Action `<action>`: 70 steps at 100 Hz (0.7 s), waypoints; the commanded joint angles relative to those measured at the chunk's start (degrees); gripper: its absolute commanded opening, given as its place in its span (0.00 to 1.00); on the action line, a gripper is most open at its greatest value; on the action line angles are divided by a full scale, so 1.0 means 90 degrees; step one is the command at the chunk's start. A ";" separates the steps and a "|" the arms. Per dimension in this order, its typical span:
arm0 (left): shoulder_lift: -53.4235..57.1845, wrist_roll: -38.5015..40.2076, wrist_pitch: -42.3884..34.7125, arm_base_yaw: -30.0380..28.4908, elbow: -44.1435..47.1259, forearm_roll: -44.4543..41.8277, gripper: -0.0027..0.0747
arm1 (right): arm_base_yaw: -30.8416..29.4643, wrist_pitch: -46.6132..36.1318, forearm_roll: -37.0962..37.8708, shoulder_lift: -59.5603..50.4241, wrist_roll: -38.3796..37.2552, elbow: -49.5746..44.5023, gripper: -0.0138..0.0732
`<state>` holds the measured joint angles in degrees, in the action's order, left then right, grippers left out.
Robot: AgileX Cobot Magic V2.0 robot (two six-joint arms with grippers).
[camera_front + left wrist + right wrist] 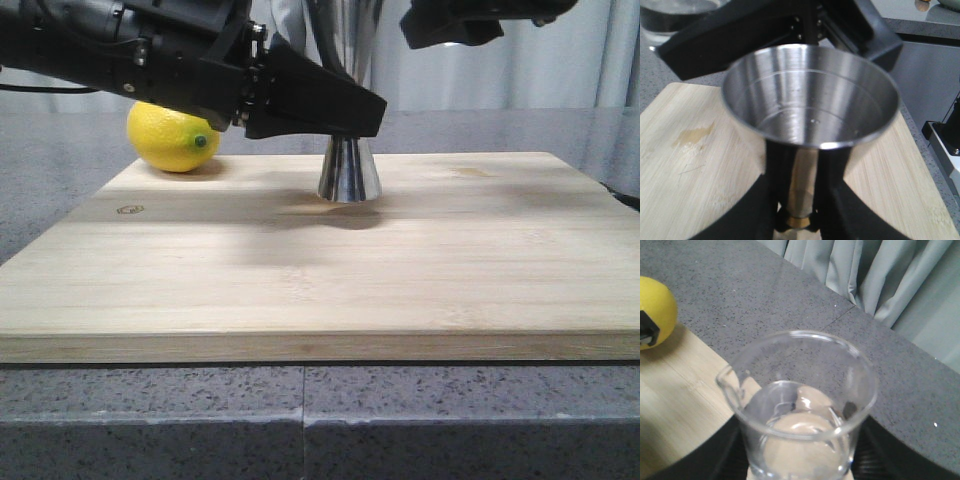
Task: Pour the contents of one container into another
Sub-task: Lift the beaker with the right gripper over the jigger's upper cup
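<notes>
L gripper (795,220): fingers clamped on jigger's narrow waist, at the gold band; steadies it upright.
R gripper (800,460): dark fingers either side of beaker base, clamped on it; held aloft at top of front view, above and to the right of the jigger.
Beaker (797,405): clear glass, thin rounded rim, small pour lip; a little clear liquid in the bottom. Printed marks not legible here.
Jigger (348,170): polished steel hourglass, flared base stands on board; upper cup wide, mirror-smooth, inner fill line, looks wet/near empty.
Board (300,290): pale bamboo, visible grain, faint stain near jigger.
Lemon (172,137): yellow, dimpled, at the board's far left corner.
Counter (765,305): grey speckled stone.
Risk: prob. a spill. Lip not over cup, or fast tilt, and liquid runs down slick steel onto board. Glass in hard fingers could slip. R arm knocking jigger rim could tip it despite L hold.
</notes>
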<state>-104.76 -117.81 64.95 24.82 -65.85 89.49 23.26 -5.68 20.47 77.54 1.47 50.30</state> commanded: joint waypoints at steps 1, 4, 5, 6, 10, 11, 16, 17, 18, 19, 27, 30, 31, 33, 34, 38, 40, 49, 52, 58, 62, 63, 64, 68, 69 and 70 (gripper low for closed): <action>0.0248 0.0252 0.0257 0.0096 -0.0278 0.0277 0.17 | 0.0078 -0.0339 0.0275 -0.0240 -0.0007 0.0284 0.44; 0.0248 0.0311 0.0256 0.0096 -0.0308 0.0210 0.17 | 0.0126 -0.0364 0.0326 -0.0240 -0.0007 0.0284 0.44; 0.0248 0.0311 0.0256 0.0096 -0.0309 0.0185 0.17 | 0.0126 -0.0362 0.0374 -0.0240 -0.0007 0.0284 0.44; 0.0248 0.0322 0.0256 0.0096 -0.0322 0.0184 0.17 | 0.0139 -0.0362 0.0388 -0.0240 -0.0007 0.0284 0.44; 0.0248 0.0376 0.0256 0.0096 -0.0320 0.0158 0.17 | 0.0173 -0.0362 0.0456 -0.0240 -0.0007 0.0284 0.44; 0.0248 0.0387 0.0256 0.0096 -0.0320 0.0146 0.17 | 0.0183 -0.0362 0.0491 -0.0240 -0.0007 0.0284 0.44; 0.0248 0.0401 0.0256 0.0096 -0.0320 0.0084 0.17 | 0.0219 -0.0366 0.0586 -0.0240 -0.0007 0.0284 0.44; 0.0248 0.0401 0.0256 0.0096 -0.0320 0.0068 0.17 | 0.0220 -0.0380 0.0605 -0.0240 -0.0007 0.0284 0.44; 0.0248 0.0413 0.0256 0.0096 -0.0320 0.0069 0.17 | 0.0237 -0.0379 0.0651 -0.0240 -0.0007 0.0284 0.44; 0.0248 0.0411 0.0256 0.0096 -0.0320 0.0054 0.17 | 0.0249 -0.0379 0.0676 -0.0240 -0.0007 0.0284 0.44; 0.0248 0.0411 0.0245 0.0096 -0.0320 0.0039 0.17 | 0.0309 -0.0452 0.0851 -0.0240 -0.0007 0.0284 0.44; 0.0248 0.0411 0.0245 0.0096 -0.0324 0.0039 0.17 | 0.0321 -0.0465 0.0927 -0.0240 -0.0007 0.0284 0.44; 0.0248 0.0411 0.0245 0.0096 -0.0324 0.0039 0.17 | 0.0320 -0.0481 0.0944 -0.0240 -0.0007 0.0284 0.44; 0.0248 0.0411 0.0245 0.0096 -0.0334 0.0039 0.17 | 0.0320 -0.0494 0.0998 -0.0240 -0.0007 0.0284 0.44; 0.0248 0.0411 0.0245 0.0096 -0.0334 0.0039 0.17 | 0.0320 -0.0493 0.1017 -0.0240 -0.0007 0.0284 0.44; 0.0248 0.0415 0.0245 0.0096 -0.0334 0.0039 0.17 | 0.0320 -0.0524 0.1081 -0.0240 -0.0007 0.0284 0.44; 0.0248 0.0415 0.0245 0.0096 -0.0334 0.0039 0.17 | 0.0320 -0.0524 0.1109 -0.0240 -0.0007 0.0284 0.44; 0.0248 0.0415 0.0245 0.0096 -0.0334 0.0039 0.17 | 0.0320 -0.0524 0.1342 -0.0250 -0.0007 0.0284 0.44; 0.0248 0.0415 0.0232 0.0096 -0.0334 0.0039 0.17 | 0.0320 -0.0536 0.1405 -0.0252 -0.0007 0.0284 0.44; 0.0248 0.0415 0.0232 0.0096 -0.0334 0.0039 0.17 | 0.0320 -0.0564 0.1575 -0.0252 -0.0007 0.0284 0.44; 0.0248 0.0415 0.0214 0.0096 -0.0337 0.0039 0.17 | 0.0320 -0.0579 0.1682 -0.0252 -0.0007 0.0284 0.44; 0.0248 0.0415 0.0218 0.0096 -0.0337 0.0039 0.17 | 0.0320 -0.0579 0.1720 -0.0252 -0.0007 0.0284 0.44; 0.0248 0.0415 0.0197 0.0096 -0.0337 0.0039 0.17 | 0.0320 -0.0594 0.1745 -0.0252 -0.0007 0.0284 0.44; 0.0248 0.0415 0.0160 0.0096 -0.0349 0.0039 0.17 | 0.0320 -0.0605 0.1814 -0.0252 -0.0007 0.0284 0.44; 0.0248 0.0415 0.0145 0.0096 -0.0349 0.0053 0.17 | 0.0320 -0.0605 0.1843 -0.0252 -0.0007 0.0284 0.44; 0.0248 0.0415 0.0145 0.0096 -0.0360 0.0053 0.17 | 0.0320 -0.0605 0.1858 -0.0252 -0.0007 0.0284 0.44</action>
<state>-105.24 -114.74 64.03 25.05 -67.07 85.96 26.13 -6.26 35.19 77.54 1.47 50.74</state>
